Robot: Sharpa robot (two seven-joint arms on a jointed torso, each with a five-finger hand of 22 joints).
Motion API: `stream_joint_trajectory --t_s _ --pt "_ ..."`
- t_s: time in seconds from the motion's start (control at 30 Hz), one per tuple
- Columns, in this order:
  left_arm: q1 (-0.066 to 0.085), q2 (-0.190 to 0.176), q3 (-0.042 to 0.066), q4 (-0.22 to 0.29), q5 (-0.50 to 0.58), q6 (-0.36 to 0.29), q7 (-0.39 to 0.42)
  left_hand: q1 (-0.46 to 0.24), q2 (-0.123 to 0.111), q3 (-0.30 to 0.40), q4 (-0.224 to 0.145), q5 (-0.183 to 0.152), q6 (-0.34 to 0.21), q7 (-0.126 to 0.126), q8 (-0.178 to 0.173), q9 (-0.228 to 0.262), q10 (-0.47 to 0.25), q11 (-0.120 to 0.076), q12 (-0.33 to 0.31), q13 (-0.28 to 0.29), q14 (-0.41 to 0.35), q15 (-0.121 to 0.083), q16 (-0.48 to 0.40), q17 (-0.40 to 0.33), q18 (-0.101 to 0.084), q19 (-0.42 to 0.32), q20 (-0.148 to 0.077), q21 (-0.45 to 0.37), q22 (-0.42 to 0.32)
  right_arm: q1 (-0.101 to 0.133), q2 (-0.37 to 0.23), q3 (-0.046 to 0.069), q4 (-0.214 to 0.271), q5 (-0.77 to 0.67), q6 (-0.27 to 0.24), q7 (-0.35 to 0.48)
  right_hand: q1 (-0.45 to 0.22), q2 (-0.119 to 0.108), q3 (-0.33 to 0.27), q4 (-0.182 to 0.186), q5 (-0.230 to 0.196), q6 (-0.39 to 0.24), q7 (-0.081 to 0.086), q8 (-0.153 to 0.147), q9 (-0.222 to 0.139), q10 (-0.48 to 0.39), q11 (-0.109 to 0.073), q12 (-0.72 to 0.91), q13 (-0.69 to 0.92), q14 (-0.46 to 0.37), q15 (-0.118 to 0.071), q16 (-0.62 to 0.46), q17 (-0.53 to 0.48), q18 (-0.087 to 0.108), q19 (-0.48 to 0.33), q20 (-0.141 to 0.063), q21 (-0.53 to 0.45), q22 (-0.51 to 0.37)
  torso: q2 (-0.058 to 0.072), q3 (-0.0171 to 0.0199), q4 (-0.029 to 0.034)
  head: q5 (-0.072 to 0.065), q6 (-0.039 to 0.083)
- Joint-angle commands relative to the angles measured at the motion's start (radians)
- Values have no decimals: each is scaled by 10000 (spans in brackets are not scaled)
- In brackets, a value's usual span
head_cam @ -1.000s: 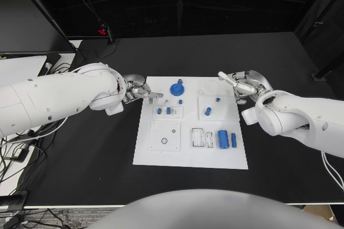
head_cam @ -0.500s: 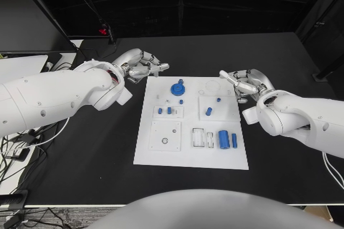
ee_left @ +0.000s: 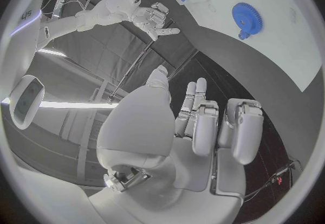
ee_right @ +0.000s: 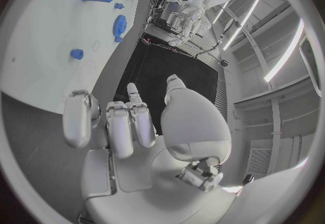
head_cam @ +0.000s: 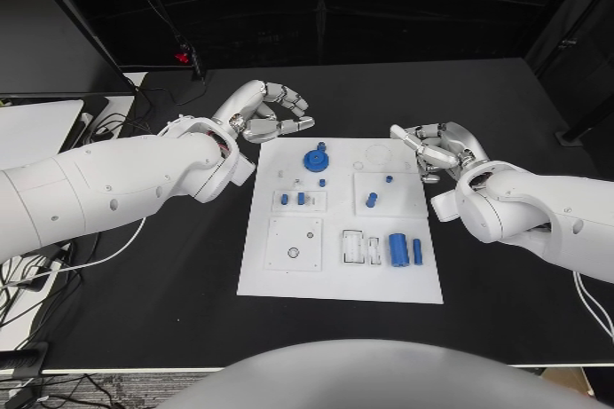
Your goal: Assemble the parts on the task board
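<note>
Board (head_cam: 341, 276) sits mid-table, gear (head_cam: 315, 159) and pegs seated in it. Your left hand (head_cam: 266, 113) and right hand (head_cam: 433, 149) flank its far end — both released, empty, clear for picking.

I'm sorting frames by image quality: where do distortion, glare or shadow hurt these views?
Head view: sharp and even, board bright white with no harsh glare, parts readable, only soft shadows. Left wrist view: strong fisheye, the board's edge bends into a curve, blue gear still clear, left hand large in the middle. Right wrist view: same bending, bright ceiling strips glare, board washed pale.
</note>
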Motion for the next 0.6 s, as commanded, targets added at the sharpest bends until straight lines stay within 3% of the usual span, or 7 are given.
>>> stream_joint_trajectory --t_s 0.03,0.13,0.37,0.5,0.6 --pt "-76 143 7 -212 -1231 -471 620 282 -32 126 -9 17 229 -23 -184 -413 154 -7 -36 -375 1046 33 9 2635 -142 1042 91 32 2633 10 14 4 4 14 -47 209 -5 70 -51 -33 66 73 16 5 5 677 32 -24 2317 1039 0 24 2635 197 -34 56 -34 1858 2 0 12 -29 7" --pt "-153 279 7 -412 -2344 -486 572 563 -46 222 -5 -36 430 -41 -372 -802 305 -23 -33 -737 1046 16 9 2635 -142 1042 82 32 2633 10 27 4 -2 14 -53 223 -5 70 -51 -33 66 73 16 5 5 677 32 -24 2317 1039 0 24 2635 197 -34 56 -34 1858 0 -6 7 -39 -31" --pt "-294 686 8 -904 -5663 -565 517 1154 -73 668 -6 -794 1129 -132 -818 -1628 701 -107 -114 -1558 1046 -53 9 2635 -142 1042 8 32 2633 7 61 4 -20 17 -107 330 12 88 -49 -32 65 75 18 5 5 680 34 -22 2319 1039 2 24 2635 196 -29 58 -30 1859 1 -9 18 -58 -35" --pt "-359 930 8 -1171 -6944 -612 586 1393 -128 876 -18 -1119 1423 -157 -1034 -1950 812 -117 -191 -1901 1046 -84 9 2635 -142 1042 -12 32 2633 -1 77 4 -31 35 -127 381 16 94 -50 -31 62 76 19 5 5 686 35 -16 2324 1039 3 24 2635 190 -9 59 -10 1868 -10 -7 10 -43 -35" --pt "-418 1129 9 -1371 -7755 -617 651 1513 -172 1059 -19 -1549 1606 -171 -1169 -2140 885 -131 -248 -2117 1046 -93 9 2635 -142 1042 -24 32 2633 -8 84 4 -35 57 -133 409 17 96 -51 -30 62 76 19 5 4 689 35 -14 2327 1039 3 24 2635 186 5 59 5 1874 -7 -13 5 -35 -24"
